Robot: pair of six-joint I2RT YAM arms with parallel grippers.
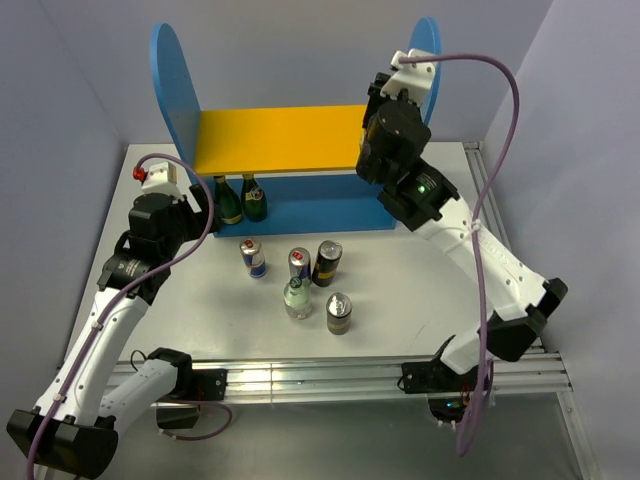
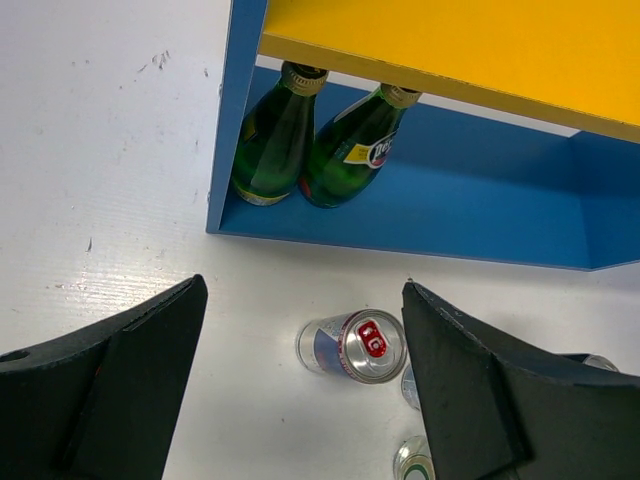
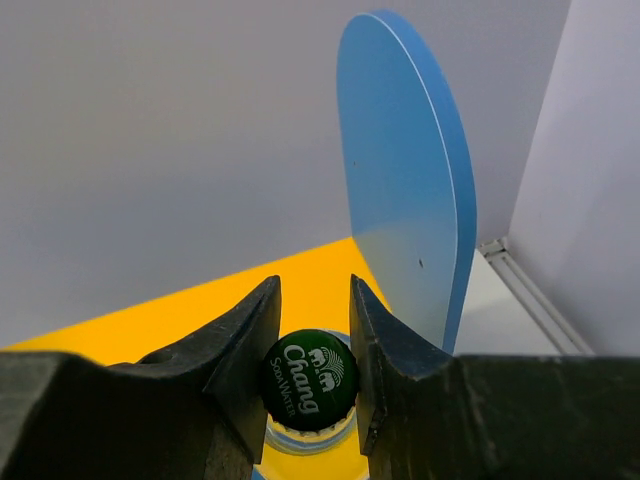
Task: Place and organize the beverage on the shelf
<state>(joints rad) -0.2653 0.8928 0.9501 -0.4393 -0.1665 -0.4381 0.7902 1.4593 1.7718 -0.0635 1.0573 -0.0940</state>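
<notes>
One step in hand, by the look of it: getting a capped bottle (image 3: 310, 385) onto the yellow upper board (image 1: 280, 138) of the shelf (image 1: 175, 80). Right gripper (image 3: 311, 320) clamped shut on the green cap, bottle hanging at the right end of the board, just beside the round-topped right panel (image 3: 405, 200); touching the yellow or not, cannot tell. Next, most likely: go straight down, stand it flat, then let go. Right arm stretched far forward and bent high over the shelf. Left gripper (image 2: 302, 290) well above the table (image 2: 100, 150), jaws wide apart with nothing between, looking at two green bottles (image 2: 272, 140) on the blue lower level (image 2: 470, 200). Waiting out front: two blue-and-silver cans (image 1: 252, 257), two black-and-gold cans (image 1: 327, 262), one clear bottle (image 1: 297, 298).
</notes>
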